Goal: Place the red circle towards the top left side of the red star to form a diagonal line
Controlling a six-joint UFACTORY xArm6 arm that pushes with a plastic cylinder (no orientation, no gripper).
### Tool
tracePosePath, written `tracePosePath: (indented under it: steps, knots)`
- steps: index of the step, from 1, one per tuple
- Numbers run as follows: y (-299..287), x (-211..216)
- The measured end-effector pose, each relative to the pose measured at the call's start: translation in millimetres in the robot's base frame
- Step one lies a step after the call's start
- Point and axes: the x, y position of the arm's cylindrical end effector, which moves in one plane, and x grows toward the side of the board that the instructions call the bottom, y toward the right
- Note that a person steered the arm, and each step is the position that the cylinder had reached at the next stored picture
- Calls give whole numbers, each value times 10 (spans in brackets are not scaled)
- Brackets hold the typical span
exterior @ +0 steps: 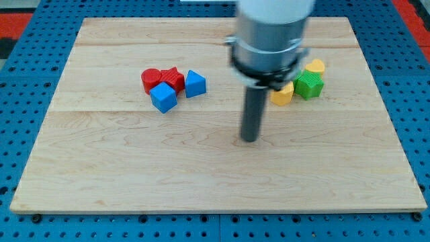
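A pale wooden bench point(215, 181) lies on a blue pegboard surround point(27, 81), its boards running left to right. My tip point(249, 140) moves over bare wood near the middle of the bench, touching no block — there is no hand here, just the dark rod, so nothing to open or close. Open wood lies all around the tip and along the whole bottom edge. To the view's upper right, just beside the rod's housing, sit a yellow block point(283, 95), a green block point(310, 85) and another yellow block point(315, 66), close together. To the view's upper left, well apart from the tip, the red circle point(150, 80) touches the left side of the red star point(173, 78) — with a blue cube point(163, 97) just below them and a second blue block point(195, 84) at the star's right.
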Motion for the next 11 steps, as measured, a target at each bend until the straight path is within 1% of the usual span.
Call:
tracePosePath:
  steps: [1,2,3,4,5,6,7,8,9,10,11]
  knots:
    - [-674,3]
    - [-1273,-159]
    - [-1722,-405]
    - [-1731,-832]
    - [-1669,-1027]
    - [-1422,-1021]
    - [-1469,-1145]
    - [-1524,-1369]
    - [-1661,-1454]
    - [-1777,-1675]
    - [-1567,-1837]
